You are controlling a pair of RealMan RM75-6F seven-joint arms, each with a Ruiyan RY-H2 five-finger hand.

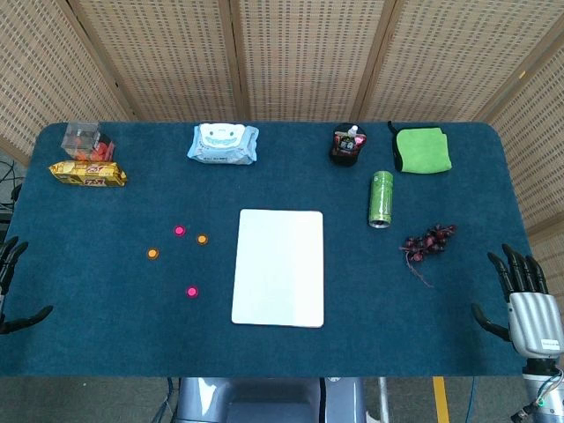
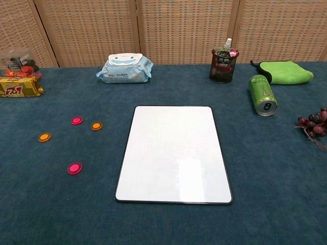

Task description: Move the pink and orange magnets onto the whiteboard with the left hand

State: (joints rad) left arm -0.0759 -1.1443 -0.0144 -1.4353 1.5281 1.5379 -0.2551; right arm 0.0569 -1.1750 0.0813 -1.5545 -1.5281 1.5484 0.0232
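The whiteboard (image 1: 278, 267) (image 2: 173, 154) lies flat at the table's centre, bare. To its left sit two pink magnets (image 1: 180, 231) (image 1: 191, 292) and two orange magnets (image 1: 202, 239) (image 1: 152, 254); the chest view shows the same pink magnets (image 2: 76, 121) (image 2: 74, 168) and orange magnets (image 2: 96, 125) (image 2: 44, 137). My left hand (image 1: 11, 282) hangs at the left table edge, fingers spread, holding nothing, well away from the magnets. At the right edge, my right hand (image 1: 525, 295) is raised with fingers apart and empty. Neither hand shows in the chest view.
Along the back stand a snack packet (image 1: 86, 173), a clear box (image 1: 81, 138), a wet-wipes pack (image 1: 224, 144), a black cup (image 1: 346, 147) and a green cloth (image 1: 423, 149). A green can (image 1: 381, 199) lies on its side right of the board, with grapes (image 1: 427, 241) nearby.
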